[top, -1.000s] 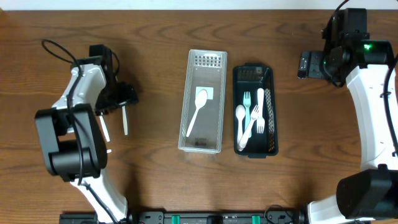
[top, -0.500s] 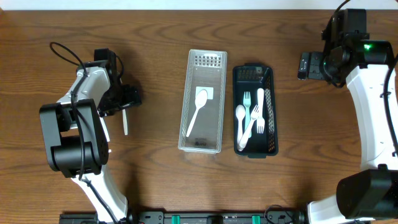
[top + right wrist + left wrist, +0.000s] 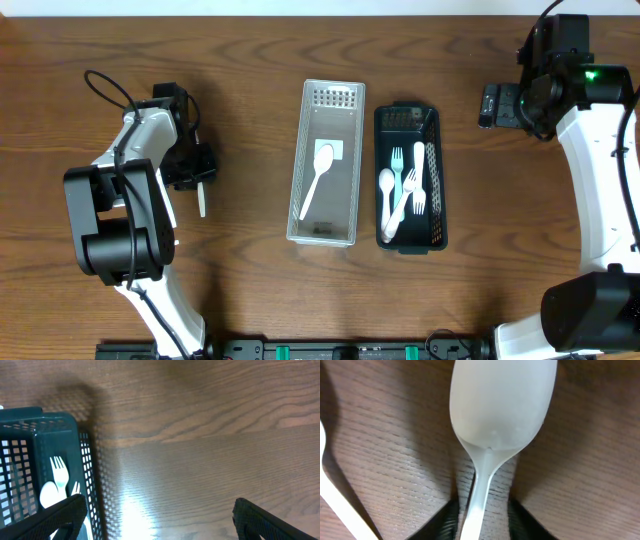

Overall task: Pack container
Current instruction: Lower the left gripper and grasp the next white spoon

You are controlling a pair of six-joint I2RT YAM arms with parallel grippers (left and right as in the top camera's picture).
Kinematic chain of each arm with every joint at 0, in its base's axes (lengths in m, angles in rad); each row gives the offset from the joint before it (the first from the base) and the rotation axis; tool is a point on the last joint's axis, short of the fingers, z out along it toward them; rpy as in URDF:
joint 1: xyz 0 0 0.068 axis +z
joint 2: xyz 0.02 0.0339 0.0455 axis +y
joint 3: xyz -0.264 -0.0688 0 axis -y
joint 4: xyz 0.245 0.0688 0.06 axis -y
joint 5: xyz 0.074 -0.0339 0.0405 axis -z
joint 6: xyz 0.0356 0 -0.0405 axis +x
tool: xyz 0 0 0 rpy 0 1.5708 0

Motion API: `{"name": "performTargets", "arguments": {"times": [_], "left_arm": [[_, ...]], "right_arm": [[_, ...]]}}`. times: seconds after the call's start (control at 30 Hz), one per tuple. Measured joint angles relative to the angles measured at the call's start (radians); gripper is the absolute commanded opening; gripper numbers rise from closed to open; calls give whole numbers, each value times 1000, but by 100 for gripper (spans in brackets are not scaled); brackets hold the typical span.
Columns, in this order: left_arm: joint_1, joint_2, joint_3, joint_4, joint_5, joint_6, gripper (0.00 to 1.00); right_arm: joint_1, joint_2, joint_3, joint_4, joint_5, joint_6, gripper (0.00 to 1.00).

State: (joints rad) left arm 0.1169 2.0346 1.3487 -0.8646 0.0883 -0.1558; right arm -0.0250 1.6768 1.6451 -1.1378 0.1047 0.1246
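Note:
A white plastic spoon (image 3: 201, 200) lies on the wooden table at the left; in the left wrist view the spoon (image 3: 502, 405) fills the frame, bowl away from me. My left gripper (image 3: 199, 172) (image 3: 481, 522) straddles its handle with the jaws drawn in close, and a strip of wood still shows between the handle and the right finger (image 3: 527, 522). The clear container (image 3: 305, 160) in the middle holds one white spoon (image 3: 320, 175). My right gripper (image 3: 490, 105) (image 3: 160, 520) hangs wide open over bare wood at the far right, holding nothing.
A dark mesh basket (image 3: 437, 200) (image 3: 85, 460) with several white forks and spoons (image 3: 403, 190) stands right of the clear container. Another white utensil (image 3: 168, 210) (image 3: 335, 495) lies just left of the spoon, beside my left arm.
My left gripper has come down over the spoon's handle and its jaws have narrowed from wide open to close around it. The right arm has not moved.

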Motion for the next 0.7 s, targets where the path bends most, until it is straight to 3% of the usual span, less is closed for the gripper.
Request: {"name": "performTargets", "arguments": {"times": [0.17,0.3,0.7], "left_arm": [[0,0,0,2,-1,1,19],[0,0,0,8,-6,2,8],[-1,-2,0,8,-17,3,6]], "right_arm": [[0,0,0,0,0,0,97],[0,0,0,-1,0,0,97],[0,0,0,-3,0,0,96]]}}
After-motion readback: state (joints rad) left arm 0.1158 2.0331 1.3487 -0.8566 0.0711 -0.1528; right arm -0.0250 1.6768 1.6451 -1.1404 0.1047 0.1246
